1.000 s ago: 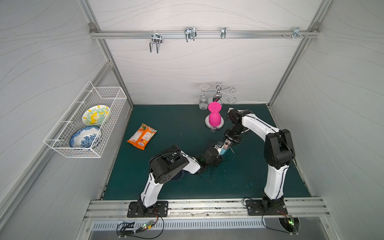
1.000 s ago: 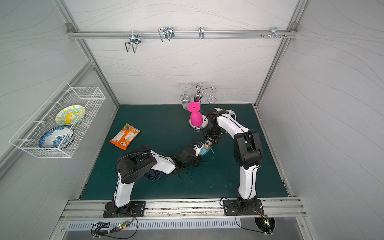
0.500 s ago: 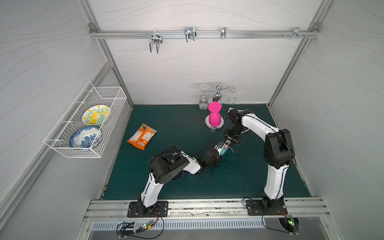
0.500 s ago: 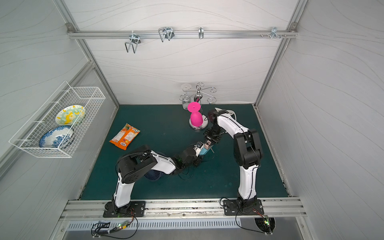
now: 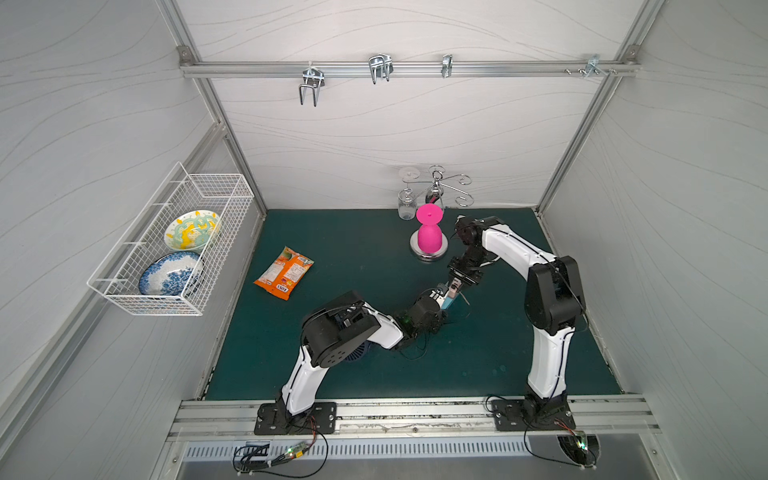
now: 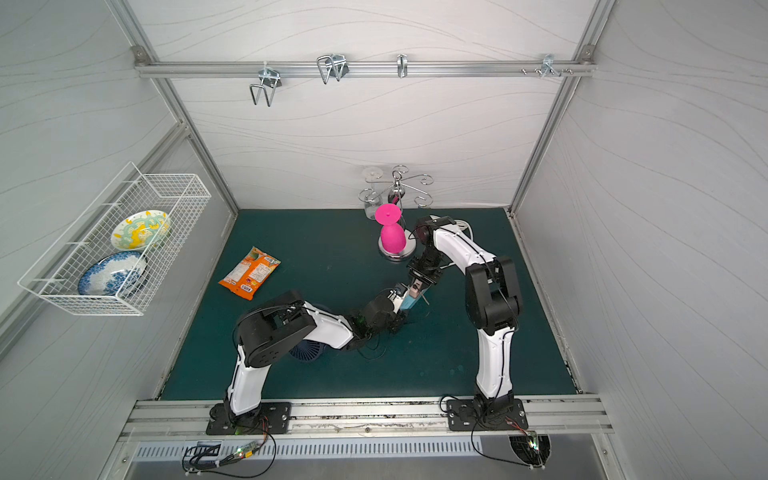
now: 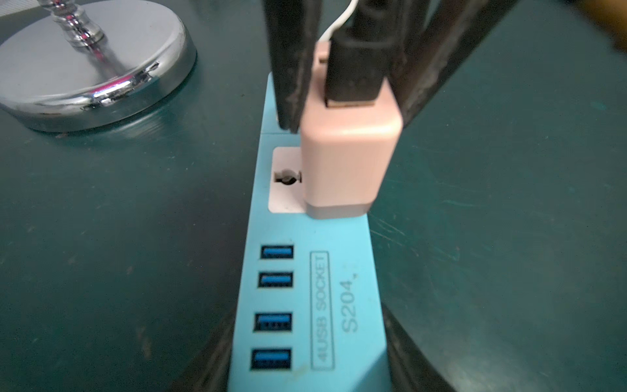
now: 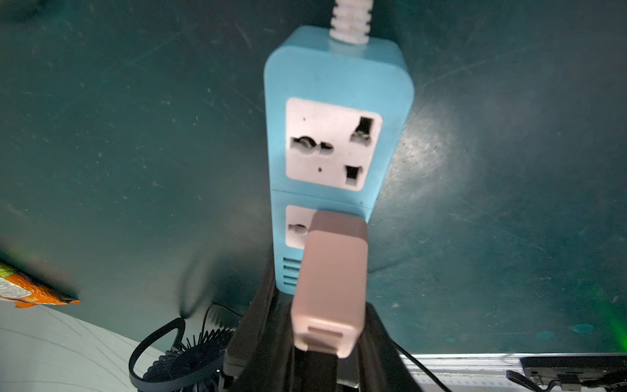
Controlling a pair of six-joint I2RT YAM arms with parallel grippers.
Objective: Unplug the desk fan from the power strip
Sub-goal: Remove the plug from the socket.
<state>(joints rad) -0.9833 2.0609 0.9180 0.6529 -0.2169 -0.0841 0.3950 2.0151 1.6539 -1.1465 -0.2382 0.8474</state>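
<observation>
The green mat (image 5: 374,249) covers the floor of the white-walled cell, and everything below is placed from the power strip (image 7: 305,305), which lies on the mat near its middle. A wire basket (image 5: 174,241) with two bowls hangs on the wall far off from the strip. The left arm (image 5: 332,332) reaches across the mat to the strip's end with the blue USB ports; the right arm (image 5: 519,257) bends down onto the strip from the far side. A chrome glass stand (image 5: 434,195) with a bright pink cup (image 5: 429,232) on its base stands near the strip, toward the back wall. An orange snack bag (image 5: 284,272) lies well apart from the strip. The desk fan (image 6: 307,351) sits on the mat some way off from the strip's USB end, mostly hidden under the left arm in both top views.

The left gripper (image 5: 441,297) is clamped tight on the strip's USB end, its fingers (image 7: 203,356) on either side of the blue body. The right gripper (image 7: 346,85) is closed onto the pink plug (image 7: 349,152), one dark finger on each side. That plug stands in the strip's socket next to the USB ports, with the fan's black cable (image 7: 356,68) running out of its top. The socket by the strip's white cord (image 8: 349,23) is free.
</observation>
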